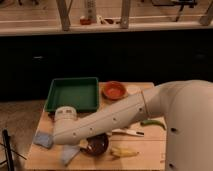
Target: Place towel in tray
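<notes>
The green tray (72, 93) sits at the back left of the wooden table (150, 145). The light blue towel lies at the front left, one part (43, 140) showing left of my arm and a paler part (69, 154) below it. My white arm (107, 120) reaches from the right across the table. Its end (64, 131) is over the towel. The gripper is underneath that end, hidden by the wrist. I cannot tell whether it touches the towel.
An orange bowl (114, 91) stands right of the tray. A dark brown bowl (97, 145) sits just right of the towel, with a banana (123, 151) beside it. A white utensil (128, 132) and a green chili (153, 123) lie further right.
</notes>
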Available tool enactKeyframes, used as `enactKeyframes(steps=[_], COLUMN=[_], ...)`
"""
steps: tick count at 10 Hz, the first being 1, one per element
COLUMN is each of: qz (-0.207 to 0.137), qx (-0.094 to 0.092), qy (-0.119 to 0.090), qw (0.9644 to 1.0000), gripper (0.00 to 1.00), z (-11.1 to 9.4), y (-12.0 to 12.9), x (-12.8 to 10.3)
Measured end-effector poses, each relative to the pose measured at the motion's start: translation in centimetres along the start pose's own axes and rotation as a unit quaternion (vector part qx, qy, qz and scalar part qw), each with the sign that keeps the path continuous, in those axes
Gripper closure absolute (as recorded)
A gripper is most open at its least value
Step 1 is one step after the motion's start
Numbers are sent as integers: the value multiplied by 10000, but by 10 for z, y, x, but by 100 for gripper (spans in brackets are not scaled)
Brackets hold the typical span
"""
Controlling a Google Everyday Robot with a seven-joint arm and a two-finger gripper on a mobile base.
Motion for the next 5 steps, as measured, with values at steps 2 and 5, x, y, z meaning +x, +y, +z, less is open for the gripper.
enactKeyframes(steps=[2,5], qz=[31,144], qx=[11,-135], qy=[-175,-402], qw=[9998,9990], gripper=[20,20], z=[-7,-13], y=[-10,-23], x=[-5,-15])
